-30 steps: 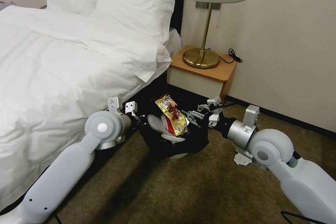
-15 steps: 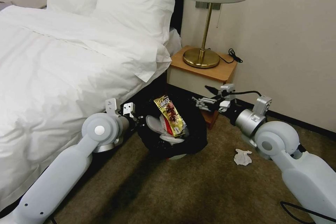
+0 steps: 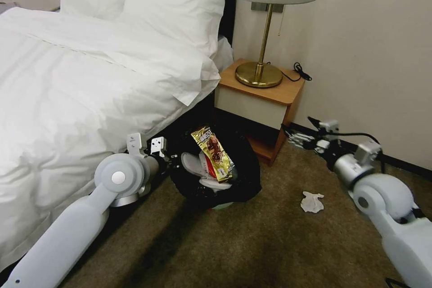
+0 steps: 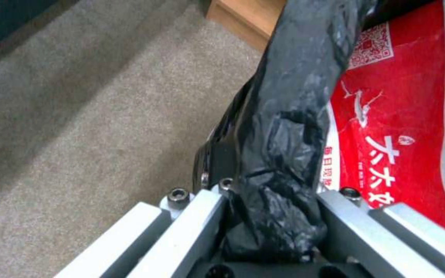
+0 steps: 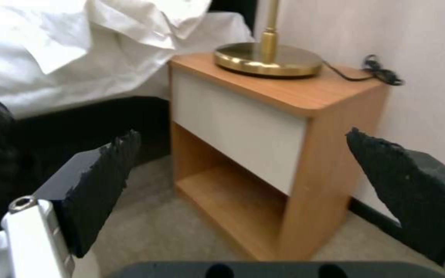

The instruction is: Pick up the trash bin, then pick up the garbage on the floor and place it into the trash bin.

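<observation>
gripping trash bin (image 3: 245, 175) rim, left hand (image 4: 271, 231)

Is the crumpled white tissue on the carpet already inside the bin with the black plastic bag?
No, the crumpled white tissue lies on the brown carpet, apart from the black-bagged round bin.

Open carpet (image 3: 252, 243) runs from six o'clock up to the trash bin (image 3: 245, 175), with a crumpled tissue (image 3: 312, 201) lying at four o'clock of it. The bed (image 3: 76, 99) walls off nine to eleven o'clock. The nightstand (image 3: 261, 99) and lamp (image 3: 263, 54) block one o'clock; its lower shelf looks open. The right gripper (image 3: 299, 137), jaws spread, hangs just beside that shelf.
</observation>
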